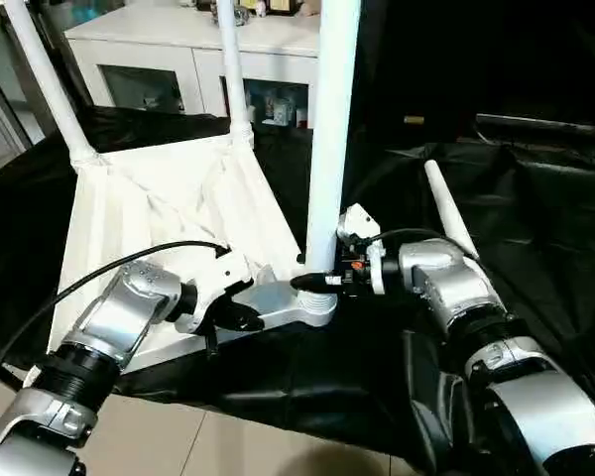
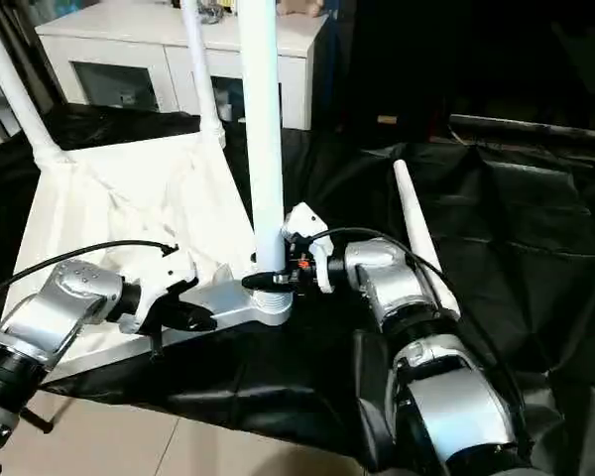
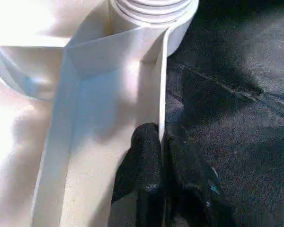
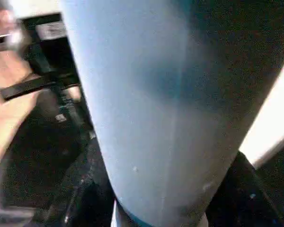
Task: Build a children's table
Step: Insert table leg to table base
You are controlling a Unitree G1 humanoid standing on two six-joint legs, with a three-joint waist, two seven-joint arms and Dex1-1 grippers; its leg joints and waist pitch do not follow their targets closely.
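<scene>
Silver jointed forearms [image 1: 129, 307], black cables, black-fingered pincers [image 1: 240, 315].

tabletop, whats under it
The upside-down tabletop lies on black sheeting that spreads past its edges, where a loose leg also rests. What the sheeting covers directly beneath the top is hidden; pale floor tiles show nearer the camera.

A home-like room: white glass-fronted cabinet [image 1: 193, 59], tiled floor [image 1: 208, 446], black sheet [image 1: 535, 228] as workspace.

The children's table [image 1: 169, 213] looks like smooth white plastic with a slight gloss on its tube legs [image 1: 333, 129]. A black sheet [image 1: 535, 228], wrinkled and faintly shiny, lies under it. The robot forearms [image 1: 461, 288] are silver metal.
</scene>
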